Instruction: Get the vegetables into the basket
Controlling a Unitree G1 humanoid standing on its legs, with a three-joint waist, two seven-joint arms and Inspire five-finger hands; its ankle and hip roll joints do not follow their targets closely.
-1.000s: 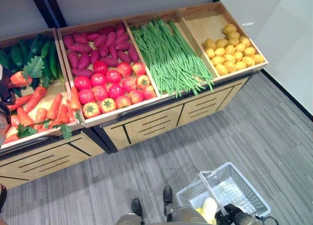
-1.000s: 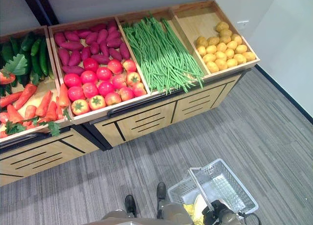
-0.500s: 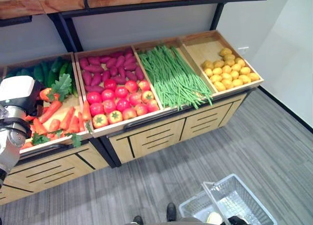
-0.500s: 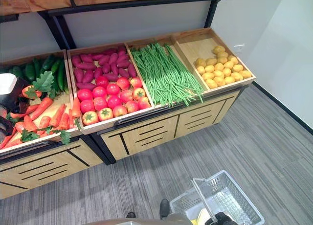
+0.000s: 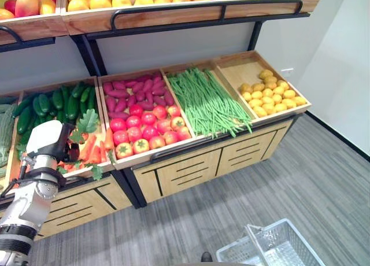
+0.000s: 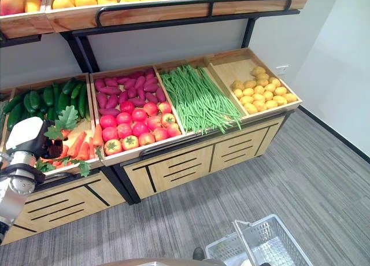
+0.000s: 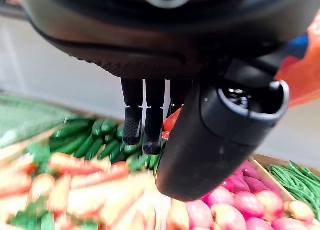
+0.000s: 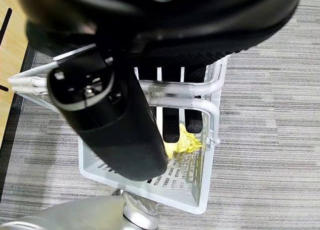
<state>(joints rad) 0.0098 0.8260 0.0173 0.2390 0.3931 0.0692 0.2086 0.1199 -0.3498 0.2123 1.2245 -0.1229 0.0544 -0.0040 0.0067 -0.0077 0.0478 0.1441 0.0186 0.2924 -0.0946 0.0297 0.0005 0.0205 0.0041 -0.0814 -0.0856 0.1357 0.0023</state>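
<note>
Nearest, right hand (image 8: 120,135) curls around the handle of the pale grey plastic mesh basket (image 8: 200,165), a yellow vegetable (image 8: 182,140) lying inside beneath its fingers. Farther out, left hand (image 7: 150,115) points forward with closed fingers over the orange carrots (image 7: 75,182), dark green cucumbers (image 7: 95,140) just beyond in the wooden display crate (image 5: 87,170).

The left arm reaches up from the lower left toward the far left of the scene, its silver-grey forearm angled upward. The left hand (image 7: 165,105) points forward with its fingers (image 7: 132,125) and thumb (image 7: 210,135) closed around a carrot. The right hand (image 8: 130,110) hangs low at the near right, fingers curled over a handle bar.
</note>
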